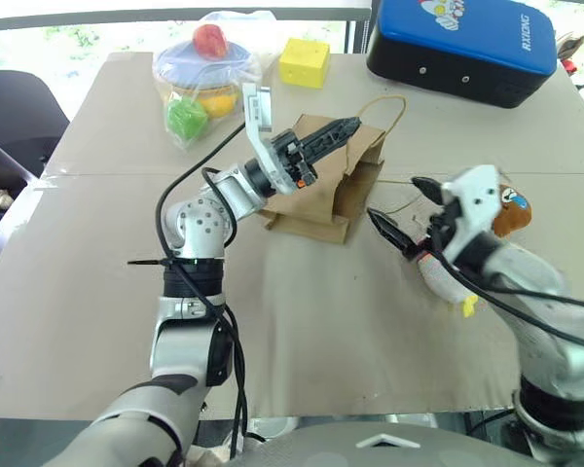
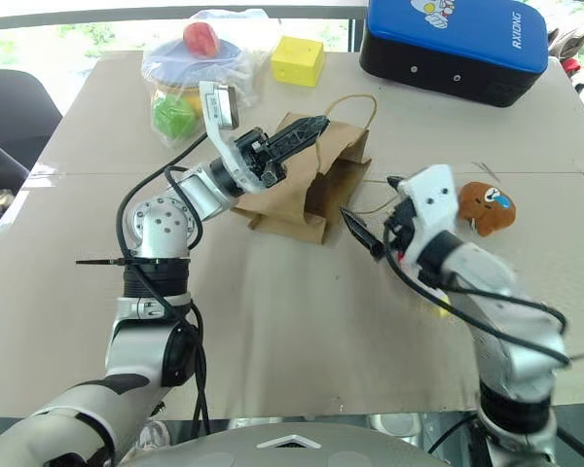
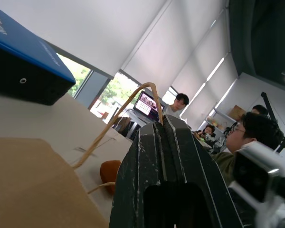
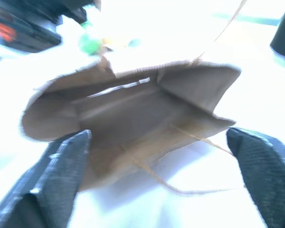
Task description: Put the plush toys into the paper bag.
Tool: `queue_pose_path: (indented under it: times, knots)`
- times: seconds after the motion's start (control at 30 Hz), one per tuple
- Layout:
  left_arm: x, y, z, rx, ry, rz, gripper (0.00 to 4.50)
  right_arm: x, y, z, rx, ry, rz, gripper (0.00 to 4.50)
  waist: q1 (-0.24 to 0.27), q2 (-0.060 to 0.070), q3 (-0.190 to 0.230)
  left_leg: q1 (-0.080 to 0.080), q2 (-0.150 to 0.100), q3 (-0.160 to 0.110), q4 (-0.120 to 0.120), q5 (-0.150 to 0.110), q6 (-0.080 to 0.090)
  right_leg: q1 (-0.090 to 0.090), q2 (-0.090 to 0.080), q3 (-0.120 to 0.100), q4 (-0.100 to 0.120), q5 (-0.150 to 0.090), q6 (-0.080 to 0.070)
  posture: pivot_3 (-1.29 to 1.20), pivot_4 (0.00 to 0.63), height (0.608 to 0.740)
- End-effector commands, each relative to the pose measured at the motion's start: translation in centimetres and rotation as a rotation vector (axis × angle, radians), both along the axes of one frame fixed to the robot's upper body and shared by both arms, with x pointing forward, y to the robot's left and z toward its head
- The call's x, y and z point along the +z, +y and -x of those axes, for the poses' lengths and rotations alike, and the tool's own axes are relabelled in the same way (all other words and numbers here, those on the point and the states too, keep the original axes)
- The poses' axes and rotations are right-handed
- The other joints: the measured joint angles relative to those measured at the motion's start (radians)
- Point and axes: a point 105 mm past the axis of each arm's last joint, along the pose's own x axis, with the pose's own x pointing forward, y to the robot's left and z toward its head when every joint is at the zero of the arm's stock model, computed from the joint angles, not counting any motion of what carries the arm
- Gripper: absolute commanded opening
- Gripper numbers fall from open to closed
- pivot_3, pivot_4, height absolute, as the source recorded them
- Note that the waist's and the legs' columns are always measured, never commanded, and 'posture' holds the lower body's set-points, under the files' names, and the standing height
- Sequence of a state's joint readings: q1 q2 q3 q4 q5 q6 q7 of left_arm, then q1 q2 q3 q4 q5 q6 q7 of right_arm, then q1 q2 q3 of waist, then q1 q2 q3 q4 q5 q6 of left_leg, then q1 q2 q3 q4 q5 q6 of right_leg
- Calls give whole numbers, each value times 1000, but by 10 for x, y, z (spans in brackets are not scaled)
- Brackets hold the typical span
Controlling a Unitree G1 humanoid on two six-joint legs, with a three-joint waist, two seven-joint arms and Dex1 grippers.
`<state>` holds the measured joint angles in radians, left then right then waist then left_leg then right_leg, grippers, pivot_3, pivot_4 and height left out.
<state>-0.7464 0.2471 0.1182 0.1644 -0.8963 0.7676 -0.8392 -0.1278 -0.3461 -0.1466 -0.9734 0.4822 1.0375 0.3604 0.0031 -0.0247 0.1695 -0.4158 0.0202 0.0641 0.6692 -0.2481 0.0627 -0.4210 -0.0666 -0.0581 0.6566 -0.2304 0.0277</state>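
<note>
Brown bag (image 1: 331, 185): kraft paper, lying on its side mid-table, mouth facing the right arm; the right wrist view looks straight into the open mouth, where no toy can be seen.
Handle (image 1: 384, 109): thin twisted loop rising over the bag's far edge; a second loop trails on the table at the mouth.
Left gripper (image 1: 343, 129): fingers pressed together at the bag's upper rim, just beside the handle; whether they pinch the paper cannot be told.
Right gripper (image 1: 401, 216): fingers spread wide with nothing between them, held above the table just beside the bag's mouth.
Chick (image 1: 446, 280): white toy with yellow feet, on the table under the right forearm, mostly hidden, outside the bag.
Brown toy (image 2: 487, 207): light-blue patch, on the table beyond the right wrist, outside the bag.
Yellow cube (image 1: 304, 62): far side of the table.
Plastic bag (image 1: 206, 78): clear, holding red, green and yellow toys, near the cube.
Blue case (image 1: 464, 46): far right corner.
Table (image 1: 350, 331): covered in brown paper.
</note>
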Motion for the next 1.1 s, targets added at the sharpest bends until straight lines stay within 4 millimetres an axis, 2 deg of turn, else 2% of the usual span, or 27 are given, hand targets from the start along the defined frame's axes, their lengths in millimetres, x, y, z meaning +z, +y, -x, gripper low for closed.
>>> queue_pose_path:
  times: [0.03, 0.2, 0.3, 0.33, 0.37, 0.43, 0.47, 0.5, 0.53, 0.57, 0.63, 0.67, 0.7, 0.8, 0.93, 1.0, 1.1]
  knots:
    - [6, 0, 0, -33, -52, -3, 0, -4, -14, 23, -11, 52, 34, 4472, 3, 0, 0, 0, 0, 0, 0, 0, 0, 1, 0, 0, -1, 0, 0, 0, 150, 740]
    - [-1, 2, -3, -51, -78, -48, 0, -41, -38, 42, -132, 267, 150, 4472, 8, -2, 1, 1, 0, 1, 0, -1, 1, 2, -4, 1, -4, -1, -1, 0, 150, 740]
    - [-2, 7, -3, -56, -107, -79, 0, -60, -49, 45, -252, 337, 187, 4472, 11, -3, 1, 0, 0, 0, 0, -1, 1, 2, -3, 0, -5, 0, 0, 0, 150, 740]
    - [-2, 8, -4, -45, -124, -97, 0, -73, -60, 42, -310, 373, 254, 4472, 9, -3, 1, 0, 0, 0, 0, -1, 1, 2, -2, 1, -5, 0, 0, 0, 150, 740]
    - [-1, 9, -3, -36, -140, -112, 0, -84, -69, 40, -359, 401, 306, 4235, 9, -3, 1, 0, 1, 0, 0, -1, 1, 2, -1, 1, -5, -1, 1, 0, 150, 740]
    - [2, 15, -4, -13, -161, -141, 0, -91, -75, 34, -403, 407, 340, 3602, 10, -3, 1, 0, 1, 1, 0, -1, 1, 2, 2, 1, -5, -2, 3, 0, 150, 740]
    - [5, 19, -1, -8, -185, -118, 0, -87, -72, 32, -383, 383, 325, 3224, 10, -3, 1, 0, 0, 1, 1, -1, 1, 2, 2, 1, -5, -2, 3, 0, 150, 740]
    - [8, 23, 0, 10, -226, -98, 0, -82, -68, 31, -365, 361, 312, 2598, 10, -3, 1, 0, 1, 1, 1, -1, 2, 2, 2, 2, -5, -2, 3, 0, 150, 740]
    - [7, 26, -1, 39, -246, -119, 0, -77, -67, 30, -352, 346, 296, 2330, 11, -3, 1, 0, 1, 1, 1, -1, 2, 2, 2, 2, -5, -2, 4, 0, 150, 740]
    - [6, 28, -1, 48, -246, -134, 0, -72, -66, 31, -334, 328, 293, 1745, 12, -3, 1, 0, 1, 1, 1, -1, 2, 2, 2, 1, -5, -2, 4, 0, 150, 740]
    - [4, 32, -1, 30, -232, -149, 0, -62, -62, 33, -278, 279, 288, 997, 13, -3, 1, 0, 1, 0, 0, -1, 2, 2, 2, 1, -5, -2, 4, 0, 150, 740]
    - [6, 34, -1, 30, -232, -139, 0, -53, -59, 35, -249, 241, 270, 419, 13, -3, 1, 0, 1, 0, 0, -1, 2, 2, 2, 1, -6, -2, 4, 0, 150, 740]
    - [8, 35, -1, 26, -230, -126, 0, -40, -50, 36, -180, 185, 233, 177, 13, -3, 1, 0, 1, 0, 0, -1, 2, 2, 2, 1, -6, -2, 4, 0, 150, 740]
    - [12, 35, 1, -2, -222, -92, 0, -2, -19, 38, 11, 58, 78, 50, 10, -3, 2, 0, 1, 0, 1, -1, 2, 3, 3, 1, -7, -2, 5, 0, 150, 740]
    - [23, 36, 6, -49, -210, -66, 0, 26, 8, 18, 119, -68, 131, 50, -1, -3, 3, 1, 2, -1, 1, -1, 2, 4, 4, 1, -8, -2, 5, 0, 150, 740]
    - [25, 37, 6, -56, -195, -45, 0, 18, 15, 5, 147, -87, 312, 50, 2, -3, 3, 0, 2, -1, 2, -1, 2, 4, 4, 1, -8, -2, 4, 0, 150, 740]
    - [35, 35, 10, -94, -157, 15, 0, -8, 8, -22, 150, -109, 601, 50, 11, -3, 3, 0, 2, -2, 1, -1, 2, 4, 3, -1, -8, 0, 0, 0, 150, 740]
